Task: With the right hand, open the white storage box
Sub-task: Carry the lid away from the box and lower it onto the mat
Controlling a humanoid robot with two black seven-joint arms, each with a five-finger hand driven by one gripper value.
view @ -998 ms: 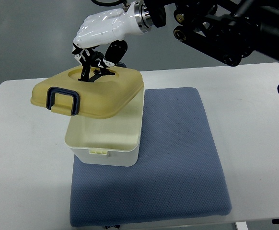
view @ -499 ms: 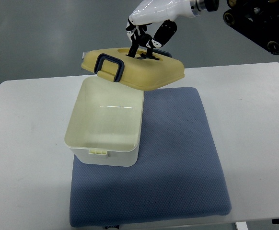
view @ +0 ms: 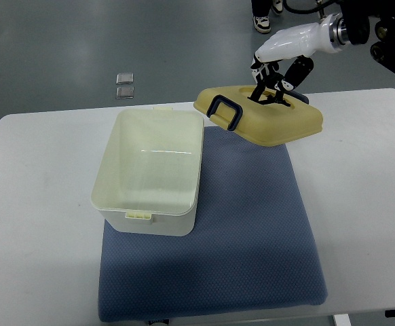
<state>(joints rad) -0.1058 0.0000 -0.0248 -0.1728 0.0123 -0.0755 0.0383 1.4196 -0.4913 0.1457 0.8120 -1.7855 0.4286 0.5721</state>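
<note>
Now the right robot hand [view: 273, 73] grips the yellowish lid [view: 265, 122] by its recessed top handle, fingers curled into it, holding it tilted above the blue mat [view: 252, 231]. The white storage box [view: 150, 173] sits open on the mat's left part, on the white surface [view: 41, 204]. Lid looks like light, stiff, smooth plastic; the recess is the best hold.
</note>
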